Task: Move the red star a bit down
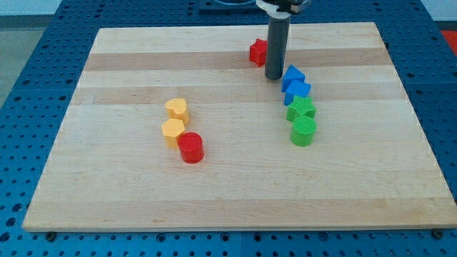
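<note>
The red star [257, 51] lies near the top middle of the wooden board [214, 193], partly hidden behind the dark rod. My tip [274, 76] rests on the board just to the right of and slightly below the red star, close to it. Whether it touches the star cannot be told. The tip is also just left of the upper blue block [293, 76].
Two blue blocks [297, 91] and two green blocks [303, 108] [303, 131] form a column right of centre. Two yellow blocks [177, 109] [173, 130] and a red cylinder [191, 148] sit left of centre. A blue pegboard [28, 43] surrounds the board.
</note>
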Tool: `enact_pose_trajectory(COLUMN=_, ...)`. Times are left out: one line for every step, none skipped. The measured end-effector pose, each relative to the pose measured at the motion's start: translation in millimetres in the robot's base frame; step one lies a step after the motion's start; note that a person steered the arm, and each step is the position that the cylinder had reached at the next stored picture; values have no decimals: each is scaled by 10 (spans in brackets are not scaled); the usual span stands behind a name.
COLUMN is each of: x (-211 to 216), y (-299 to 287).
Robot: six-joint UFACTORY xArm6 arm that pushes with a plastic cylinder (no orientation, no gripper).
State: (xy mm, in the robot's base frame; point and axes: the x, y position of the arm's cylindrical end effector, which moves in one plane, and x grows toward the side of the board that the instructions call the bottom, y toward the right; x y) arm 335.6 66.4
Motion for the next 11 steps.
enact_pose_trajectory(x=-211, y=0)
enact_pose_trajectory(x=-408, y=22)
enact_pose_trajectory(x=-559, y=169)
enact_pose_trajectory(x=-780, y=221)
enact_pose_trajectory(x=-861, y=52)
enact_pose_trajectory(x=-821, y=-255)
enact_pose_trajectory(x=-682, y=-526)
enact_pose_trajectory(x=-537, y=-775)
enact_pose_trajectory(x=-405, y=-1032)
enact_pose_trajectory(x=-323, y=-1131)
enact_pose_trajectory(x=-404, y=-1106)
